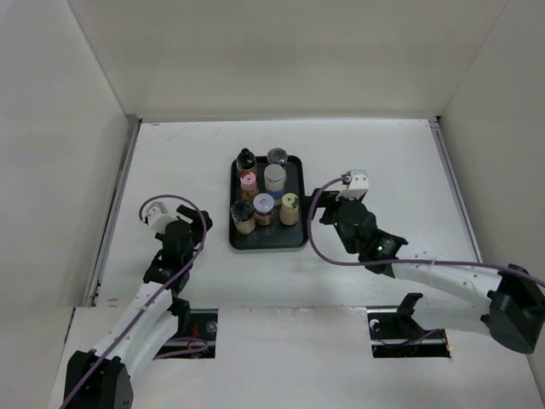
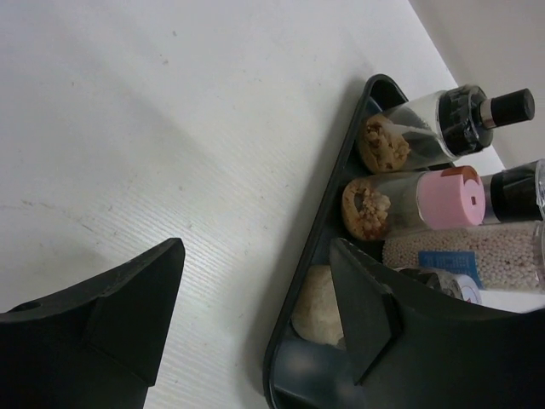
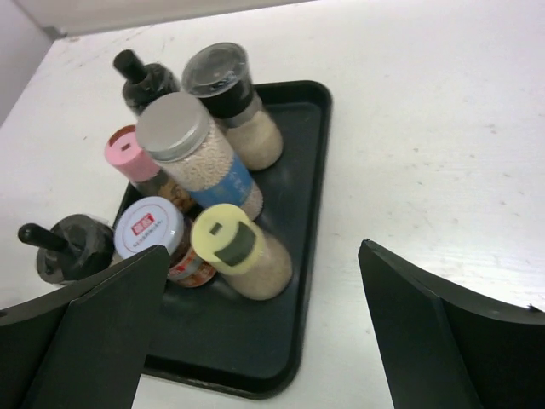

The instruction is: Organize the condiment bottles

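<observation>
Bottles: seven condiment bottles (image 1: 266,198) are standing packed together on the tray, their clear bodies showing grainy tan and pale fillings under round lids.
Tray: a flat black tray (image 1: 268,240) with rounded corners is sitting mid-counter (image 1: 170,153), which is smooth and white.
Left pincer (image 2: 255,264): hanging partly open just left of the tray, gripping nothing.
Right pincer (image 3: 264,253): gaping open on the tray's right, empty too.
Hard to see: the black-spouted bottle (image 3: 68,247) is getting partly covered by a right finger.
</observation>
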